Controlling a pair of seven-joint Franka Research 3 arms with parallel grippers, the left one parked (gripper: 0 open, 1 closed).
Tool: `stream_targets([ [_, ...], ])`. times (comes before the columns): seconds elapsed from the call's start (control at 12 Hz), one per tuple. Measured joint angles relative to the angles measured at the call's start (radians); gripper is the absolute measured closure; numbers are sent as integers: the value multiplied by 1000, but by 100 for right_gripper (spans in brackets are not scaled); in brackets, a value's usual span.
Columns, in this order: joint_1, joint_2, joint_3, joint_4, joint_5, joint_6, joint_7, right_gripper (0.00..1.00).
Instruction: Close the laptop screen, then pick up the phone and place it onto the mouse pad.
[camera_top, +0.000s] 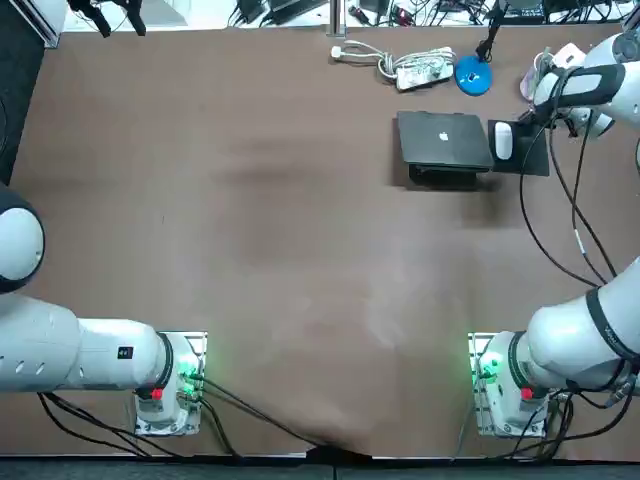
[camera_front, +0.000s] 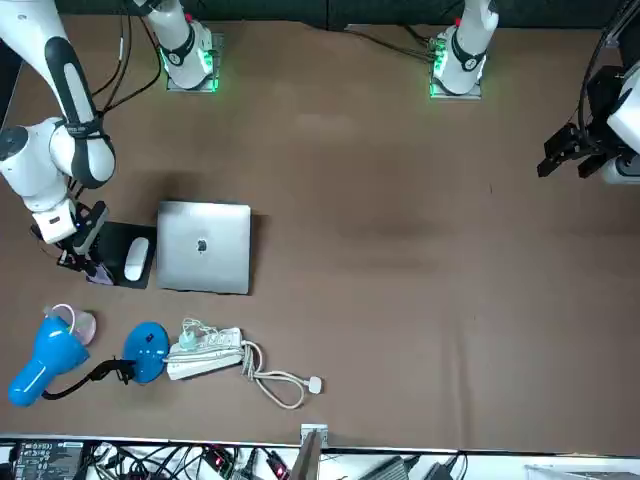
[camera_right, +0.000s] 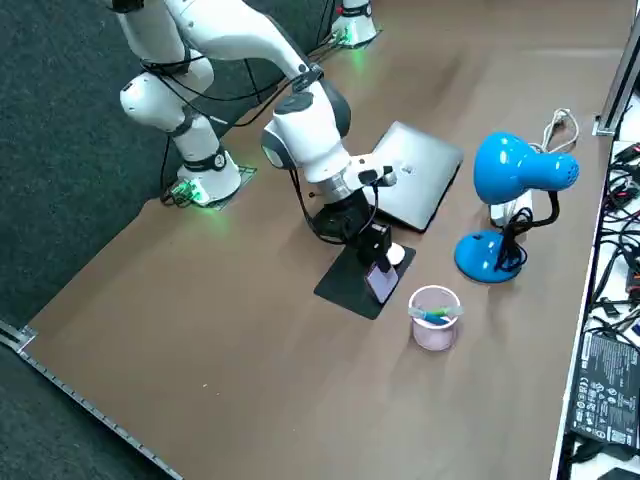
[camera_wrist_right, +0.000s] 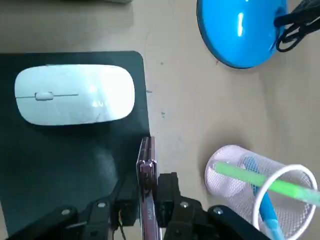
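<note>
Above mouse pad (camera_wrist_right: 60, 162), right pincer (camera_wrist_right: 146, 194) holds phone (camera_wrist_right: 145, 157) upright

Right arm (camera_right: 305, 125): glossy white rounded links, black rings at the joints. Thin black cables (camera_top: 523, 212) loop loose off the forearm and run down toward the base (camera_top: 497, 385). The base sits on a silver plate, green light glowing, small red spot. Right gripper (camera_wrist_right: 148, 186): all black, blocky fingers, round screw heads showing, over the mouse pad (camera_wrist_right: 60, 170) edge.

In the wrist view, the phone (camera_wrist_right: 146, 162), clamped edge-on in the right hand (camera_wrist_right: 148, 184) at the edge of the mouse pad (camera_wrist_right: 60, 172), is cut off by the picture edge.
</note>
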Motion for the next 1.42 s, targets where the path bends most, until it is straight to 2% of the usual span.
stream_targets([
  [1.08, -3, 11, 4, -10, 7, 6, 3, 78],
  [1.17, -3, 11, 4, -21, 7, 3, 2, 62],
  [1.42, -3, 8, 4, -28, 8, -37, 2, 28],
])
